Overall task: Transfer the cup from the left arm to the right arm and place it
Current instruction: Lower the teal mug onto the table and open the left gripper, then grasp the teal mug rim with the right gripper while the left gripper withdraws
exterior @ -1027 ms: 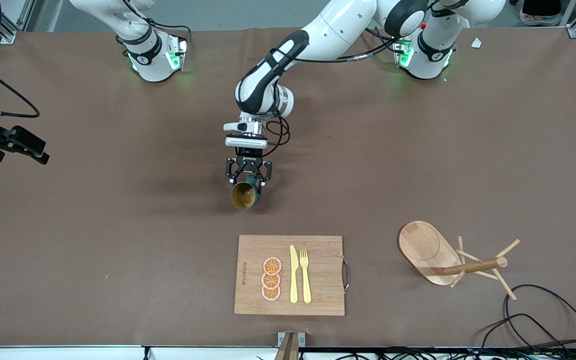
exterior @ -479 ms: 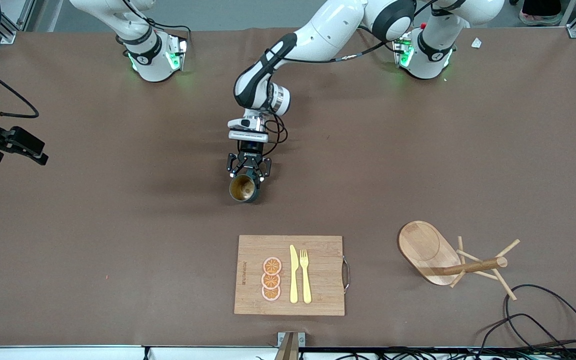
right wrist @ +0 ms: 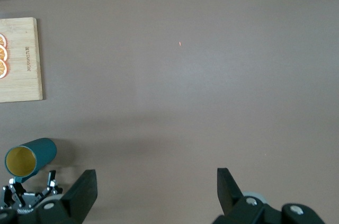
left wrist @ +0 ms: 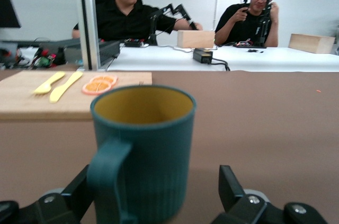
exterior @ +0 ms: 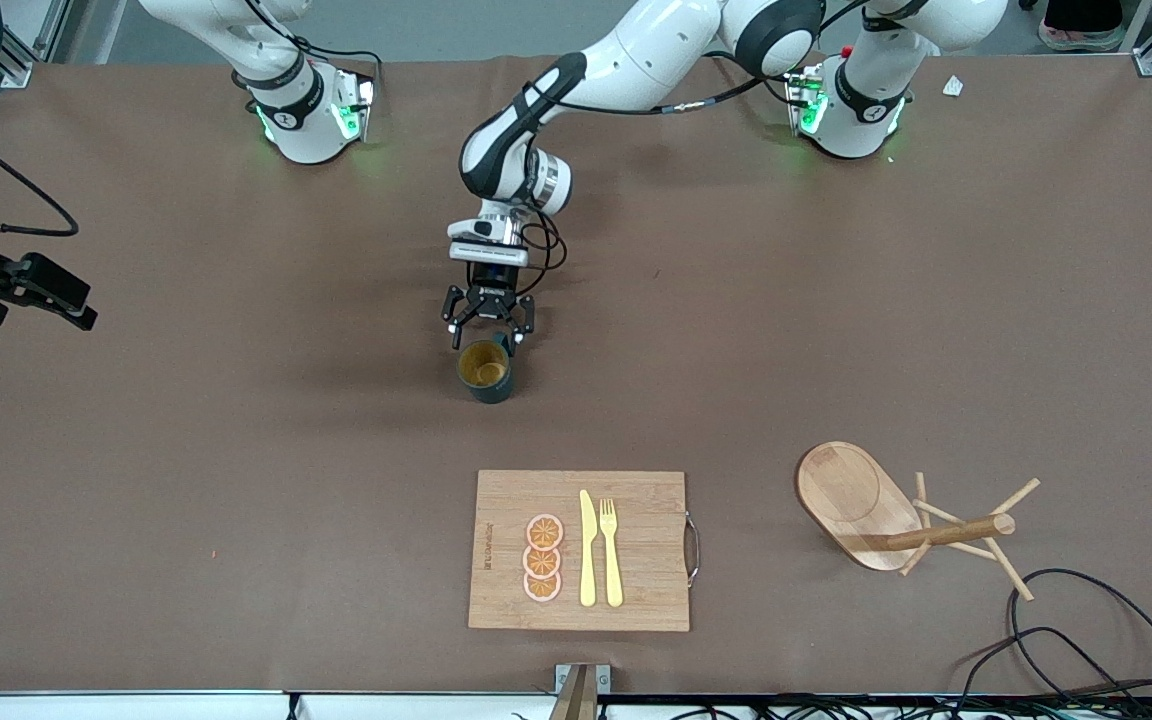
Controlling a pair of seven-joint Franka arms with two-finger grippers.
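Left pincer [exterior: 488,332] low over mid-desk, fingers [left wrist: 229,187] spread, released, nothing gripped; the cup [exterior: 485,371] stands upright on the desk [exterior: 236,450] just at the fingertips, handle [left wrist: 108,173] pointing back at the pincer and sitting in the gap between the open fingers, touching or not can't tell. Cup is dark teal, ribbed, tan-yellow inside, roughly midway between the two arms' ends of the desk. Nearer the front camera than the cup: wooden cutting board [exterior: 580,549] carrying three orange slices [exterior: 542,558], a yellow knife [exterior: 587,549] and yellow fork [exterior: 612,551] side by side. Toward the left arm's end, a wooden mug rack [exterior: 901,518] stands upright on its base, black cable [exterior: 1086,620] near it. Right pincer [right wrist: 157,189] waits high over the right arm's end of the desk, fingers wide apart, empty; its wrist view shows the cup and the left pincer well off.
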